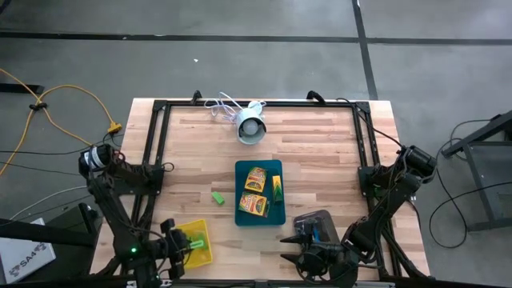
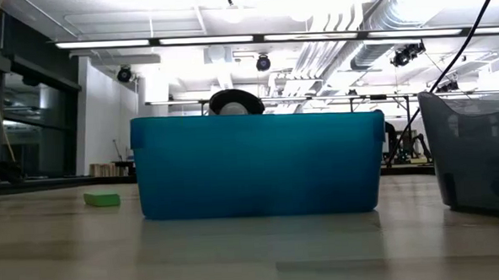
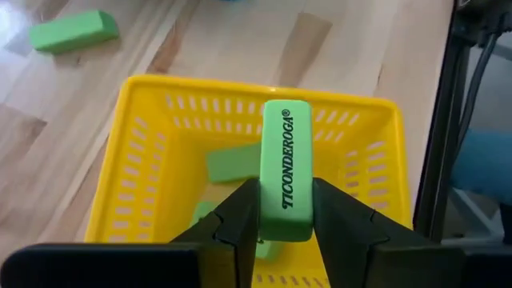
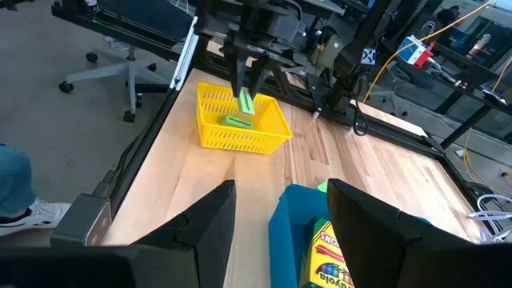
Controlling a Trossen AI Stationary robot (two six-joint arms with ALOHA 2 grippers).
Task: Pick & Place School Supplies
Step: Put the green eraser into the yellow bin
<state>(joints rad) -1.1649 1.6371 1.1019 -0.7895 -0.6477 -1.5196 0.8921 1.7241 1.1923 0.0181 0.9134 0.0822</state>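
Left gripper (image 3: pixel 286 216) over the yellow tray (image 3: pixel 136 184) at the table's near left corner, fingers (image 3: pixel 240 212) pinching a green eraser (image 3: pixel 286 164) printed TICONDEROGA, above other green erasers (image 3: pixel 232 162) lying inside the tray. Right gripper (image 4: pixel 282 210) near the dark grey tray (image 1: pixel 316 226) at the near right, jaws part open and holding nothing. One loose green eraser (image 1: pixel 218 198) on the wood just left of the teal tray (image 1: pixel 260 218), two yellow-orange crayon boxes (image 1: pixel 255 192) inside that tray.
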